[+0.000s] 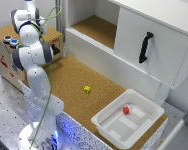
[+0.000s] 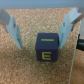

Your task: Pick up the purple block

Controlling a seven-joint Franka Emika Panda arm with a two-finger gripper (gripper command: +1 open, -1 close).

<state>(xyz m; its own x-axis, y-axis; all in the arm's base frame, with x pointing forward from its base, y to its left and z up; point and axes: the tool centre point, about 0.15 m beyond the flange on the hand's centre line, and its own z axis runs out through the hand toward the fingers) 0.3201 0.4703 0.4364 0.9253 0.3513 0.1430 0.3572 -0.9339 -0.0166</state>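
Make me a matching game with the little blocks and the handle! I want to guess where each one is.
Things:
1. yellow block
2. red block
3. purple block
4. black handle

Places:
A. inside the white tray
B. between the open pincer fingers, in the wrist view
C. on the white cabinet door
D. alone on the cork surface

Pairs: 1-D, 2-A, 3-B, 4-C

Purple block (image 2: 46,47) — a cube with a yellow "E", resting flat on cork.
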